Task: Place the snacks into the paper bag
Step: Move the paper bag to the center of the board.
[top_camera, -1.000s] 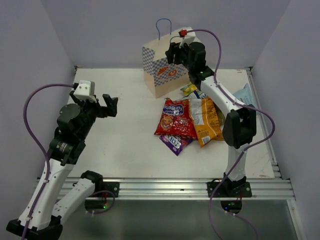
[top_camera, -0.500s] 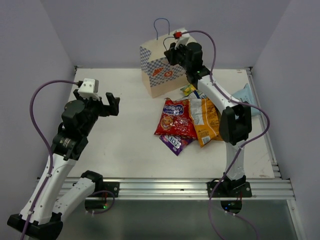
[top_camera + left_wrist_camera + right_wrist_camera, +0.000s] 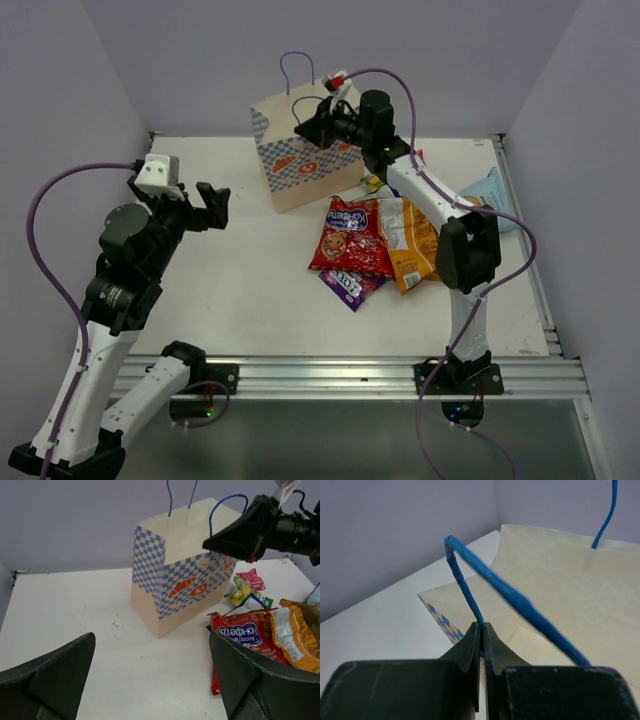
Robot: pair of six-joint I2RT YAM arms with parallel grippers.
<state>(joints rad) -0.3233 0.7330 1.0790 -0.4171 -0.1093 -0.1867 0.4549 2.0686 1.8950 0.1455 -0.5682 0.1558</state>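
right gripper (image 3: pixel 481 630) pinches blue handle (image 3: pixel 470 597)

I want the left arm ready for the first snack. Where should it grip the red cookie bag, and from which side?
Grip the red cookie bag by its left long edge, coming from above on the left. It lies flat; the orange chip bag crowds its right side and a purple pack is tucked under its near end.

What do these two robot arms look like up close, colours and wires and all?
Both arms have white links with chunky black joints, and a purple cable loops along each. The left pincer has a white box camera behind its black fingers; the right pincer is black, with a small red fitting nearby.
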